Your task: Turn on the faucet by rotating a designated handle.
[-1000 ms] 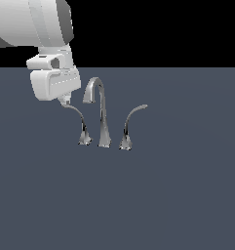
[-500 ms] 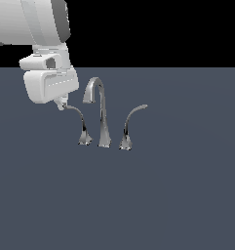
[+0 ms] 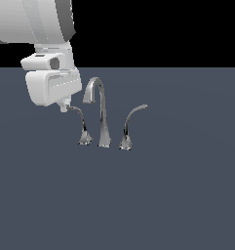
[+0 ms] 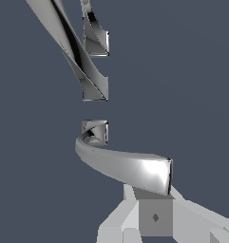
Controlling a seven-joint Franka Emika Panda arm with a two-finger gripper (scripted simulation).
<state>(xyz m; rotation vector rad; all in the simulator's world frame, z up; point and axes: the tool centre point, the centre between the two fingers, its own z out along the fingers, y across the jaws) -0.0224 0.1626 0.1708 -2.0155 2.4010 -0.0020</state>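
Three chrome pieces stand in a row on the dark surface (image 3: pixel 177 195): the faucet (image 3: pixel 100 114) with its hooked spout in the middle, the handle (image 3: pixel 80 124) on the exterior view's left, and the mirror lever (image 3: pixel 131 124) on the right. The handle's tip sweeps out to the left, and that is exactly where the white arm has parked itself. The end effector (image 3: pixel 65 107) sits right at that tip, low and close, touching or all but touching it.

From the wrist view the handle (image 4: pixel 125 163) curves across just above the end effector (image 4: pixel 154 216), its squared-off end resting against the pale fingers (image 4: pixel 135 194). Whether those fingers are spread or pressed together, I cannot tell; only their bases show.

Why the tip? It looks like a leverage play: pushing at the far end of the lever gives the longest arm around the flared base. A sideways sweep seems the likely next call, and slipping off that slick curved chrome is the risk.
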